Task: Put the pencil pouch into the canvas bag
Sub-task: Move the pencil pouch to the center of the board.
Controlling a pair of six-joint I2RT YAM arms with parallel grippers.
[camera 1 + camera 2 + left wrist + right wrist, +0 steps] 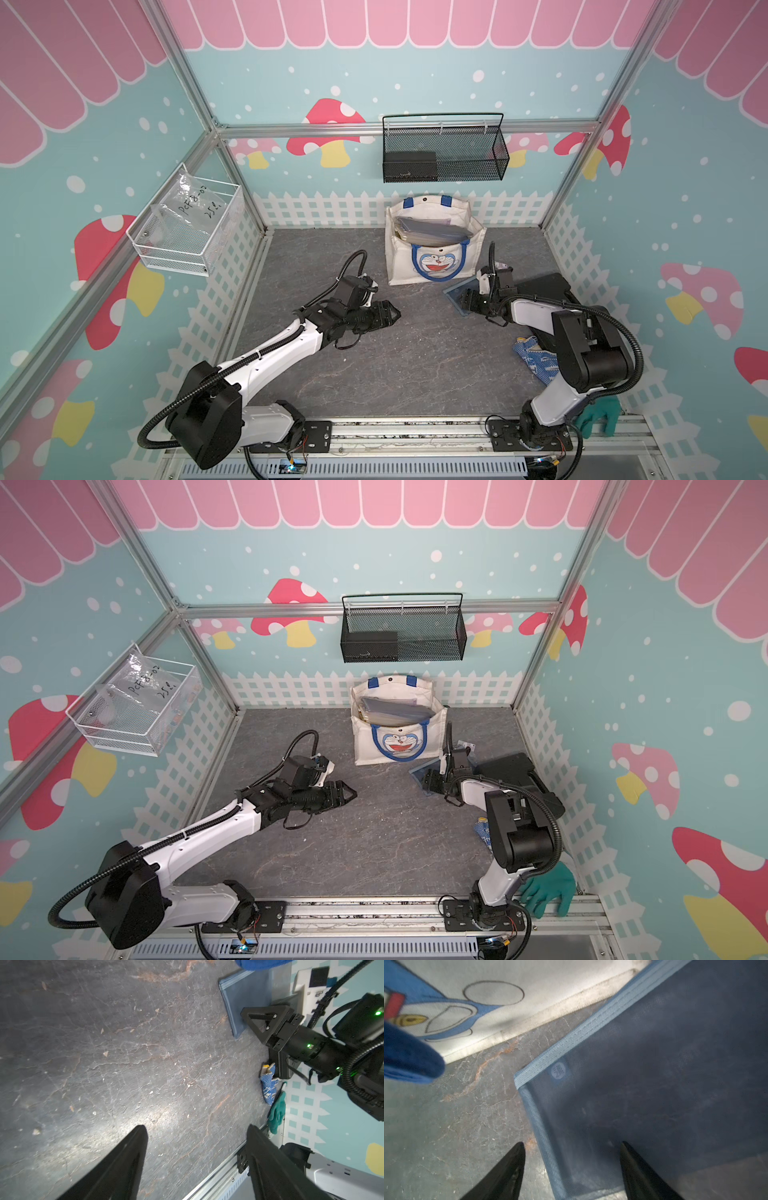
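Two grippers, fingers spread, empty | canvas bag (432,266) holds grey pouches (432,232)

Pale teal walls (415,83) printed with white dots, red, pink and yellow mushrooms, a pink scalloped awning and a white picket fence (324,208) enclose a dark grey, stone-patterned floor (395,365). Silver aluminium framing (291,129) runs along the corners. A black wire-mesh basket (444,151) hangs on the back wall, and a white wire-mesh basket (187,232) on the side wall.
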